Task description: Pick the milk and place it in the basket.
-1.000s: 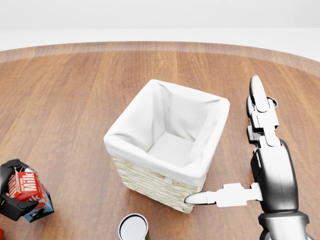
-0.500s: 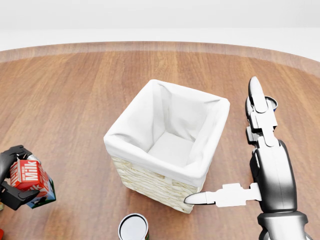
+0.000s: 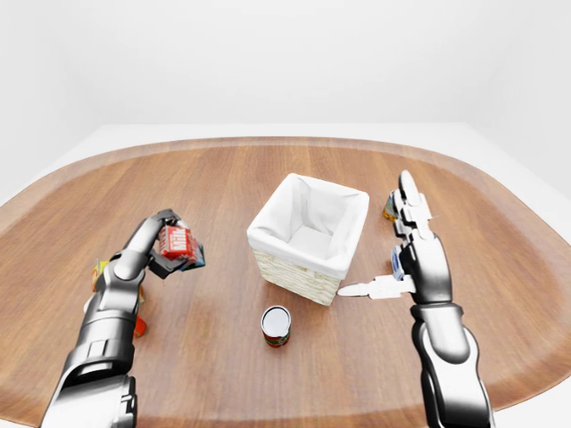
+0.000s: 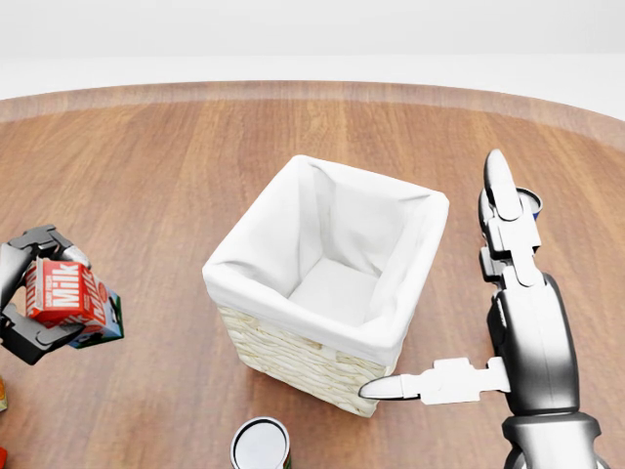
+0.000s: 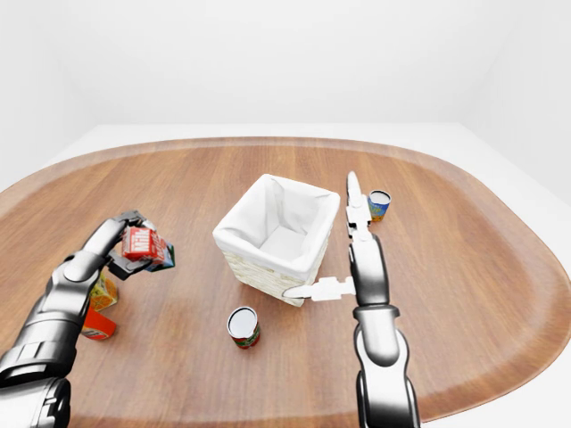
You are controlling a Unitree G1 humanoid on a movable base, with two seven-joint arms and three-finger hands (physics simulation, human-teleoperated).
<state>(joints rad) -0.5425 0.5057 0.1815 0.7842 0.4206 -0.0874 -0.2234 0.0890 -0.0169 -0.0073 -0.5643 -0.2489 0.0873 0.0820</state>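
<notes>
The left hand (image 4: 29, 293) is cut off at 9 o'clock in the head view. Its fingers hide part of the milk (image 4: 66, 296). The can (image 4: 261, 445) is cut off at 6 o'clock.

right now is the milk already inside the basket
No, the milk is held in the left hand, left of the basket, whose inside shows only white lining.

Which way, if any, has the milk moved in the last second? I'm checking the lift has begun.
Yes. In the head view the milk, gripped by the left hand, has risen and edged right toward the unmoved basket.

red milk carton (image 4: 64, 293), white-lined woven basket (image 4: 293, 357), brown wood table (image 4: 146, 166)
</notes>
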